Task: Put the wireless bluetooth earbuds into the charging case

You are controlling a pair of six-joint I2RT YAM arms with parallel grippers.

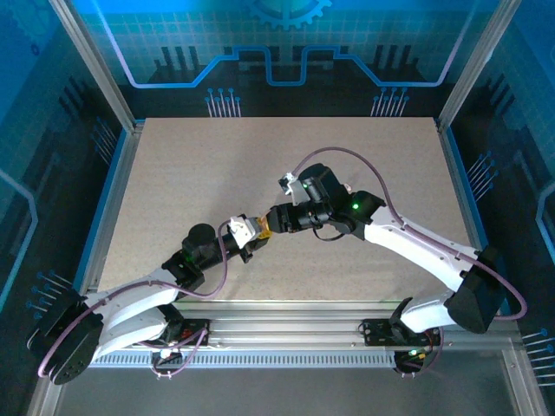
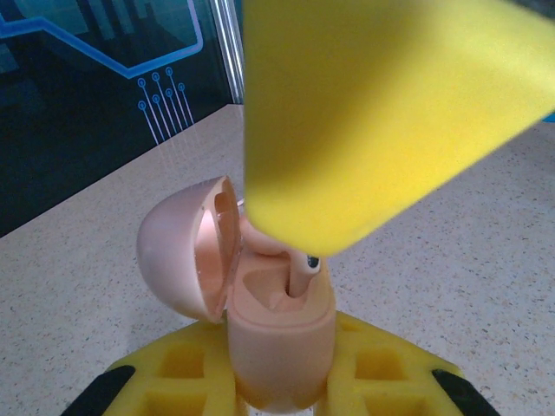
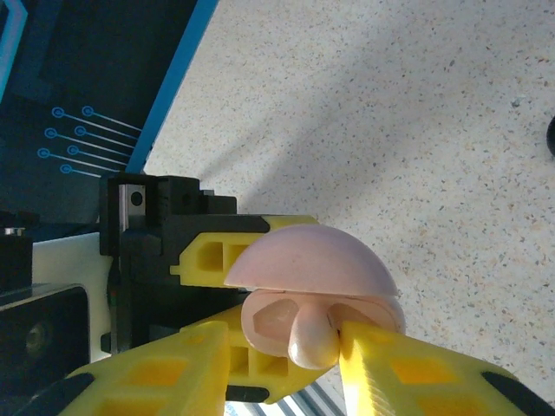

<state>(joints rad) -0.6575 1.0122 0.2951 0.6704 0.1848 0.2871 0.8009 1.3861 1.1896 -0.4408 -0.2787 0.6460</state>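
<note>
My left gripper (image 2: 279, 374) is shut on the lower body of a peach-pink charging case (image 2: 282, 347), holding it upright with its domed lid (image 2: 178, 251) swung open to the left. One pink earbud (image 2: 299, 279) stands with its stem in the right-hand slot; the left-hand slot looks empty. My right gripper (image 3: 286, 338) is at the case's mouth and its jaws stand apart. The earbud's head (image 3: 314, 338) rests against the right finger (image 3: 390, 373), with a gap to the left finger (image 3: 173, 373). In the top view both grippers (image 1: 247, 234) (image 1: 267, 225) meet mid-table.
The speckled beige table (image 1: 286, 165) spreads out behind the grippers, walled by blue panels with metal posts (image 1: 95, 69) at the corners. A small dark object (image 3: 551, 139) shows at the right edge of the right wrist view. A ribbed metal rail (image 1: 286, 334) runs along the near edge.
</note>
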